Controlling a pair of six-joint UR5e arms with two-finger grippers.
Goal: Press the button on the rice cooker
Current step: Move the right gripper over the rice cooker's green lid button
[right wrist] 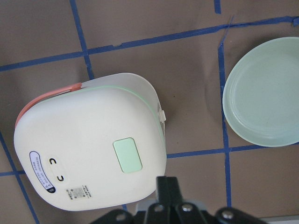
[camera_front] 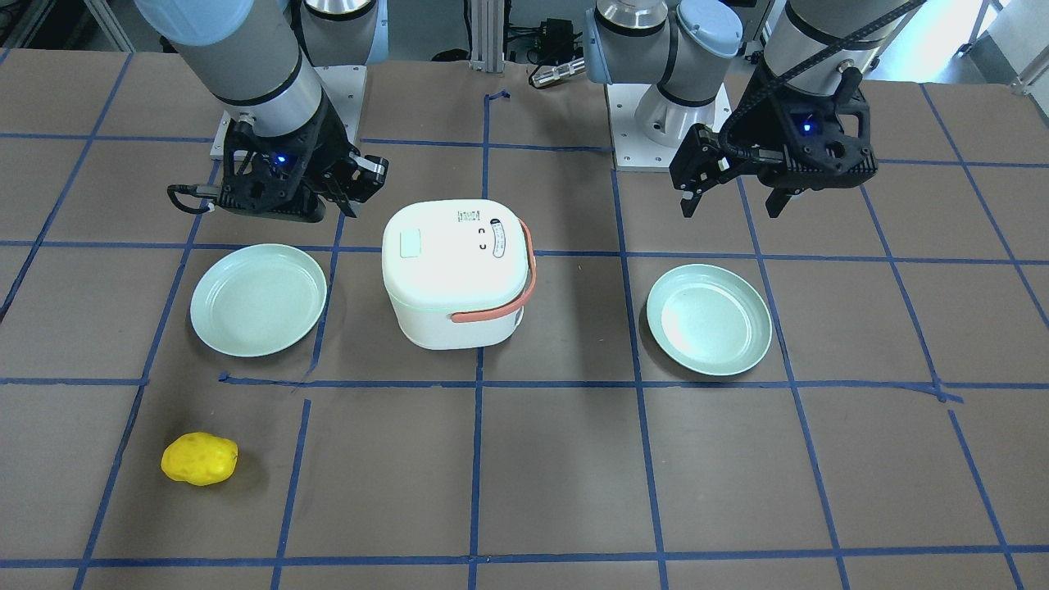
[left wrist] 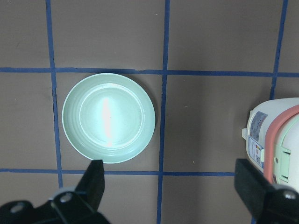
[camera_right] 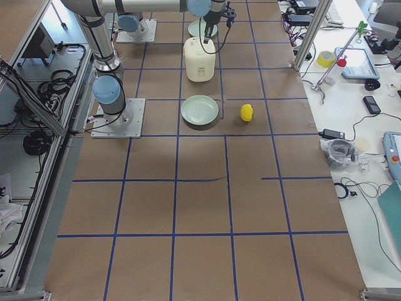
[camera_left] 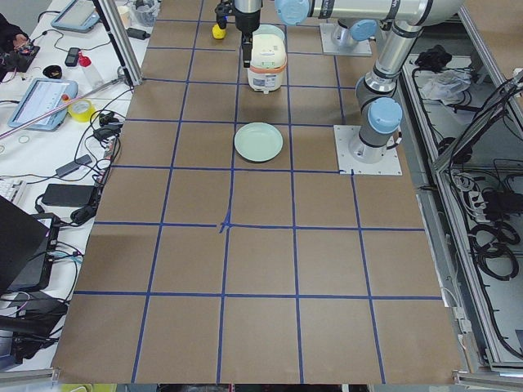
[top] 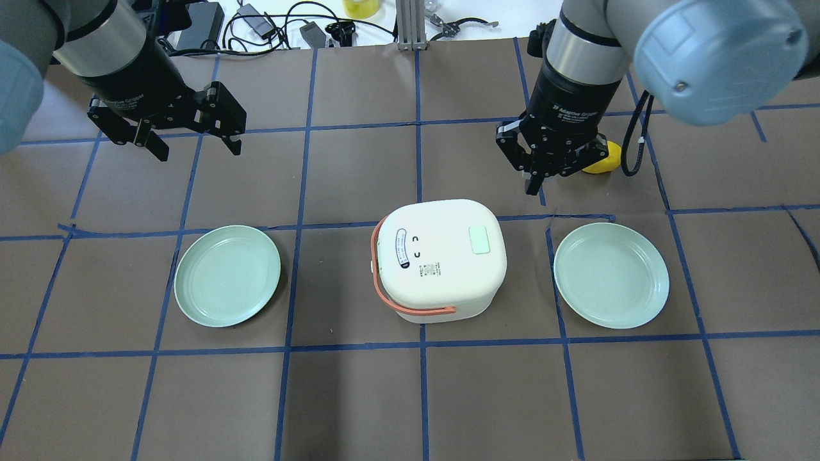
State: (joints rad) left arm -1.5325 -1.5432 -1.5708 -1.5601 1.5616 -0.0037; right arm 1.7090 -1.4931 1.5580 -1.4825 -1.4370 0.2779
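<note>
The white rice cooker (top: 439, 259) stands mid-table with its lid closed and its coral handle on the side toward the left arm. A pale green button (top: 479, 241) sits on the lid and also shows in the right wrist view (right wrist: 127, 155). My right gripper (top: 533, 184) is shut and empty. It hovers just beyond the cooker's far corner on the button side, apart from it (camera_front: 346, 201). Its joined fingertips (right wrist: 167, 186) show above the cooker (right wrist: 88, 158). My left gripper (top: 195, 146) is open and empty, far from the cooker, above the left plate's far side (left wrist: 172, 175).
Two pale green plates flank the cooker, one on the left arm's side (top: 227, 275) and one on the right arm's side (top: 612, 275). A yellow lemon-like object (camera_front: 199, 459) lies beyond the right plate, partly hidden behind the right gripper in the overhead view.
</note>
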